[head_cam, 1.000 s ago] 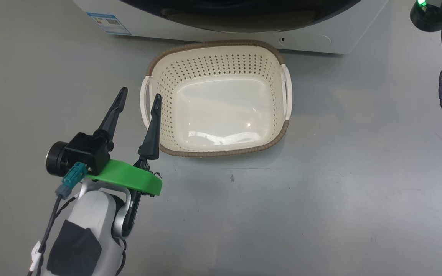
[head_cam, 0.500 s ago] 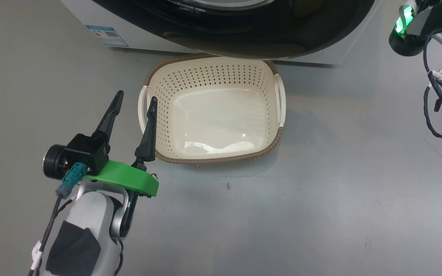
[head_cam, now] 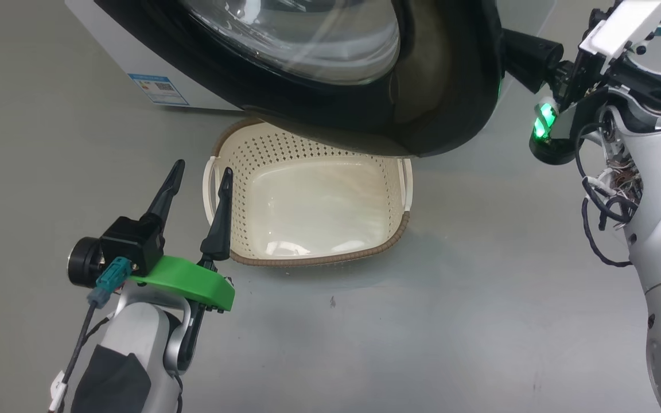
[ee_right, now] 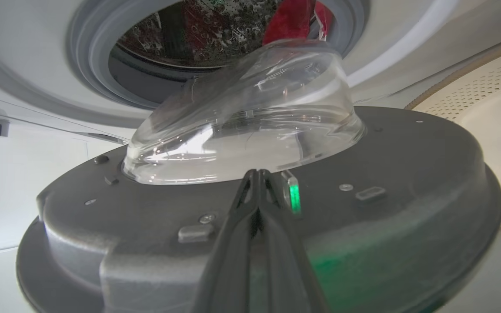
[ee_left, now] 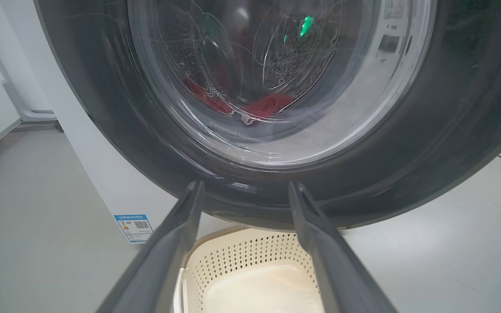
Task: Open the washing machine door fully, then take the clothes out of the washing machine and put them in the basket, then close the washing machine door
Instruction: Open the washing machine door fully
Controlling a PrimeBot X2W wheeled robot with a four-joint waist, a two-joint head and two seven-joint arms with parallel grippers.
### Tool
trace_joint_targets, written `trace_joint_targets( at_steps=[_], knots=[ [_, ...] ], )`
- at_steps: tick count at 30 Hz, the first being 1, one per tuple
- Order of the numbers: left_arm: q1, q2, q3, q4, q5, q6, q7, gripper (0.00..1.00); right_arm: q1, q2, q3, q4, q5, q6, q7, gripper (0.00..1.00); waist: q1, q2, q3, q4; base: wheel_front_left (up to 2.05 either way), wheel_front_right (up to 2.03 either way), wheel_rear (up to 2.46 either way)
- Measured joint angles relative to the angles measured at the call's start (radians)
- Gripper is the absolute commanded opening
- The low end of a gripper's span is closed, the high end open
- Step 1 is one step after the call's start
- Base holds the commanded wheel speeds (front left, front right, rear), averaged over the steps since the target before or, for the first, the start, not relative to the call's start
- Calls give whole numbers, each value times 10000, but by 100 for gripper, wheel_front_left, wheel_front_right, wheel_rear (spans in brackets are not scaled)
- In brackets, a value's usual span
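The washing machine (head_cam: 141,57) is cut off above. The washing machine door (head_cam: 434,86) stands ajar, hiding the far rim of the basket (head_cam: 319,259) below it. Behind its glass the clothes (ee_left: 268,104) blur red. Below the door, the left gripper (head_cam: 203,167) is spread empty. The right gripper (ee_right: 257,174), pressed together, seems to touch the door's inner face.

The left end effector (head_cam: 204,166) has two long black tapered fingers (head_cam: 220,212), a black block (head_cam: 129,244), a bright green plate (head_cam: 190,281) and a teal plug (head_cam: 109,275) (a dark cable (head_cam: 81,338) hangs from it) above a pale forearm (head_cam: 135,327). The right arm (head_cam: 657,229) is white, with looped black wires (head_cam: 591,212) and a green light (head_cam: 544,117).
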Motion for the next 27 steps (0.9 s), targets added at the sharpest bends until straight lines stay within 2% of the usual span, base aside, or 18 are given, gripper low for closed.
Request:
trace_joint_targets(
  at_steps=[13, 27],
  knots=[
    [562, 0, 6, 380, 12, -217, 0, 100, 1273, 458, 305, -268, 169, 84, 729, 0, 0, 0, -969, -141, 0, 0, 0],
    [1169, 0, -107, 715, 12, -257, 0, 100, 3056, 809, 673, -1392, 431, 84, 1047, 0, 0, 0, -2054, -50, 0, 0, 0]
  ],
)
